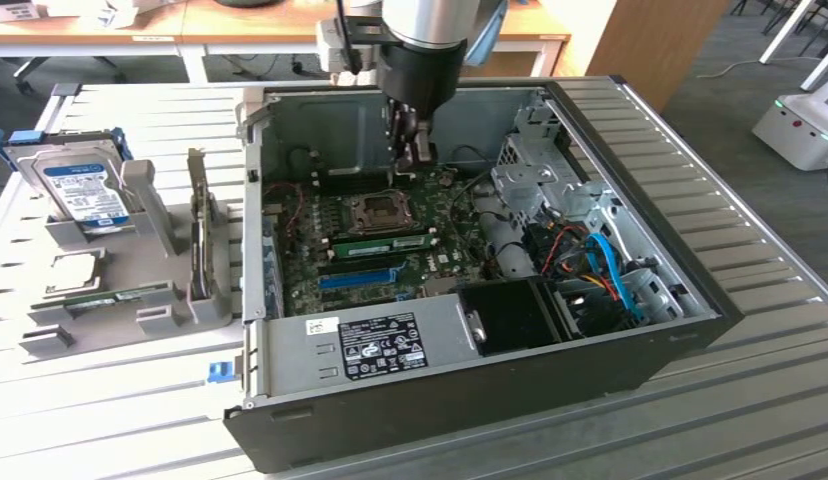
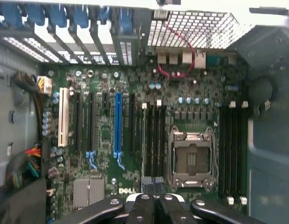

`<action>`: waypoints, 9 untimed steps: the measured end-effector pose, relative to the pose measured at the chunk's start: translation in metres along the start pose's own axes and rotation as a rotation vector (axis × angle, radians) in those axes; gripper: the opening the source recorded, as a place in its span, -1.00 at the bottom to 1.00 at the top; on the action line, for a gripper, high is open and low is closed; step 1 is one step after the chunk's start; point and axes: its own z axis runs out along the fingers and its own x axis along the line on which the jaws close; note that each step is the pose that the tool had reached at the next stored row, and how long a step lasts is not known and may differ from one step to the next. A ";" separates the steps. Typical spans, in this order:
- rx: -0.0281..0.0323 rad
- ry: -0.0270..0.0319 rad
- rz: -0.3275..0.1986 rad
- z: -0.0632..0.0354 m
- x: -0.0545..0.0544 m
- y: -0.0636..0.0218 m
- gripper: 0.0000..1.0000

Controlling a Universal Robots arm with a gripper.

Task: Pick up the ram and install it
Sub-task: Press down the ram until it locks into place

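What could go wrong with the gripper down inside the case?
The shut gripper hangs just above the motherboard, near the bare CPU socket; a small drift could hit its contacts. A ram stands in a slot beside that socket; a sideways move might knock it.

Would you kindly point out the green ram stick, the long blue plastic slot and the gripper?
green ram stick (image 1: pixel 385 243): exterior view, mid-length, seated on the motherboard.
long blue plastic slot (image 2: pixel 117 123): wrist view, middle.
gripper (image 2: pixel 156 201): wrist view, between fingertips.
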 end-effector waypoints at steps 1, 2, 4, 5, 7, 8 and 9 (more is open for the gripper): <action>0.0000 0.0000 0.000 -0.0001 0.000 -0.0022 -0.79; 0.0000 0.0000 0.000 -0.0001 0.000 -0.0037 -0.79; 0.0001 -0.0001 0.000 -0.0001 0.000 -0.0039 -0.79; 0.0001 -0.0002 0.000 -0.0001 0.000 -0.0039 -0.79; 0.0000 -0.0001 0.000 -0.0001 0.000 -0.0039 -0.79; 0.0001 -0.0001 0.000 -0.0001 0.000 -0.0039 -0.79; 0.0001 -0.0001 0.000 -0.0001 0.000 -0.0039 -0.79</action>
